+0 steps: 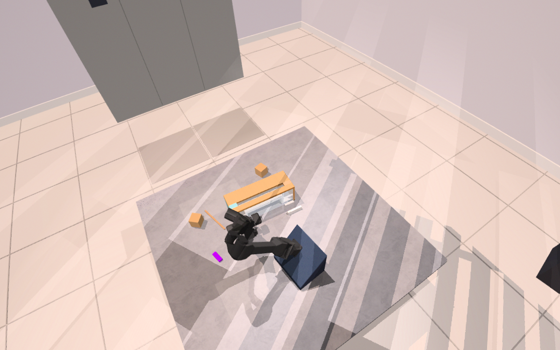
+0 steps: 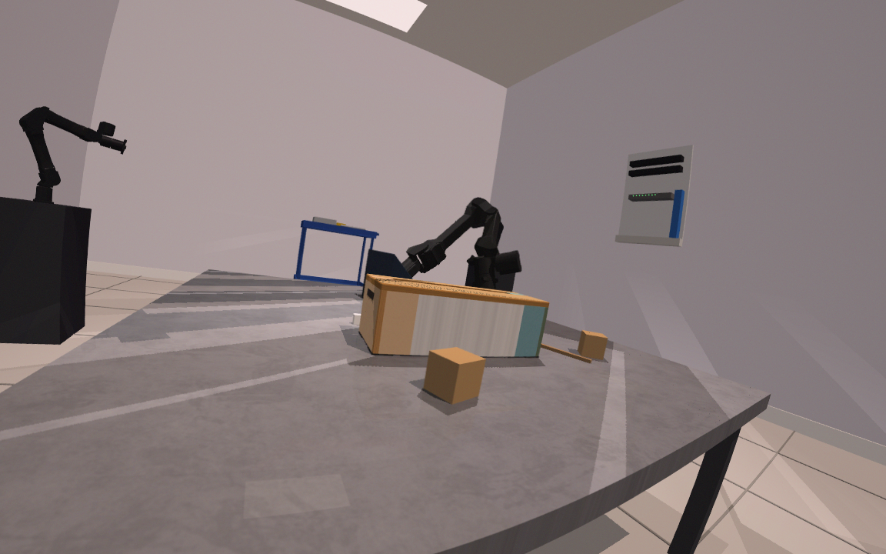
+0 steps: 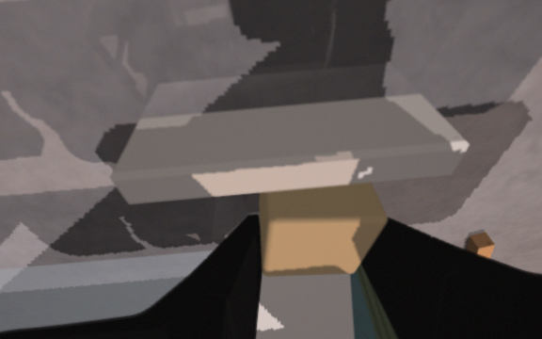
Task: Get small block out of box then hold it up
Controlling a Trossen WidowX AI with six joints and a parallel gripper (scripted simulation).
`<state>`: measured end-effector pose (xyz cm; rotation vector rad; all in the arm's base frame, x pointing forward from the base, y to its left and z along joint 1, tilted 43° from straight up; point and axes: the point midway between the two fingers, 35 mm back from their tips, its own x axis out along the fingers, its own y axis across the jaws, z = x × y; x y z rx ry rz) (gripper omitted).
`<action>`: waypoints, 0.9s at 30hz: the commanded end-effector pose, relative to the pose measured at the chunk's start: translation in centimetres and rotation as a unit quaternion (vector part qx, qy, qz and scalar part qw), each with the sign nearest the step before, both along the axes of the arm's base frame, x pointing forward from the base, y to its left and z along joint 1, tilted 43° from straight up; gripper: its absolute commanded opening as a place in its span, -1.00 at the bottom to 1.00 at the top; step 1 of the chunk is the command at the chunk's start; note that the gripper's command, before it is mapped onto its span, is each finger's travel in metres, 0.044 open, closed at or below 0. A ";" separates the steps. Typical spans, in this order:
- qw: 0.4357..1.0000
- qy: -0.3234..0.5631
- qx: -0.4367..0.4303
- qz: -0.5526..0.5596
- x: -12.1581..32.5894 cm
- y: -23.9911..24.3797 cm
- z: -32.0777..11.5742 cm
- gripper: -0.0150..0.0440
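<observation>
The jaws are partway shut, with the small yellow-brown block (image 3: 323,231) between their tips; I cannot tell if they grip it tight. The block is out of the long box (image 1: 253,187) (image 2: 463,323), just past its front, and a pale bar (image 3: 290,141) is right beside the block.

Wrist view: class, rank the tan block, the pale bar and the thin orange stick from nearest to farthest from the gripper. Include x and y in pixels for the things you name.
1. Tan block (image 3: 315,240): between the fingertips.
2. Pale bar (image 3: 271,141): just beyond the block, across the middle.
3. Thin orange stick (image 1: 215,219) (image 2: 565,352) (image 3: 480,244): farthest, off to the right.
</observation>
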<state>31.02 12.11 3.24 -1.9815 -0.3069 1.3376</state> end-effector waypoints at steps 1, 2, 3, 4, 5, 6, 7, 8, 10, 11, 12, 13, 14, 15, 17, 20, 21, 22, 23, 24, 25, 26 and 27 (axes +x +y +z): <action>1.000 0.003 0.000 -0.002 -0.1 0.0 -0.2 -0.17; 1.000 0.003 0.000 -0.002 -0.1 0.0 -0.2 -0.19; 1.000 0.003 0.000 -0.002 -0.1 0.0 -0.2 -0.22; 1.000 0.003 0.000 -0.002 -0.1 -0.1 -0.1 -0.31; 1.000 0.003 -0.001 -0.002 -0.1 -0.3 0.1 -0.39; 1.000 0.003 -0.001 -0.002 0.0 -0.6 0.4 -0.48; 1.000 0.003 -0.002 -0.002 0.0 -1.1 0.9 -0.49; 1.000 0.003 -0.002 -0.001 0.1 -1.5 1.3 -0.49; 1.000 0.002 -0.002 -0.001 0.1 -2.4 2.3 -0.49; 1.000 0.002 -0.002 -0.001 0.1 -2.8 2.8 -0.49; 1.000 0.001 -0.002 -0.001 0.0 -3.2 3.3 -0.49; 1.000 0.001 -0.002 -0.001 -0.1 -3.6 3.8 -0.49; 1.000 0.001 -0.002 -0.001 -0.1 -4.0 4.2 -0.49; 1.000 0.000 -0.002 -0.001 -0.2 -4.2 4.4 -0.49; 1.000 0.000 -0.002 -0.001 -0.2 -4.2 4.5 -0.49; 1.000 0.000 -0.002 -0.001 -0.2 -4.2 4.5 -0.49; 1.000 0.000 -0.002 -0.001 -0.2 -4.2 4.5 -0.49; 1.000 0.002 -0.001 -0.003 -0.2 -4.3 4.5 -0.49; 1.000 0.008 0.004 -0.010 -0.2 -4.3 4.5 -0.49; 1.000 0.017 0.011 -0.021 -0.3 -4.4 4.5 -0.49; 0.999 0.028 0.020 -0.035 -0.3 -4.4 4.5 -0.49; 0.998 0.040 0.029 -0.048 -0.4 -4.5 4.6 -0.49; 0.996 0.051 0.038 -0.062 -0.4 -4.6 4.6 -0.49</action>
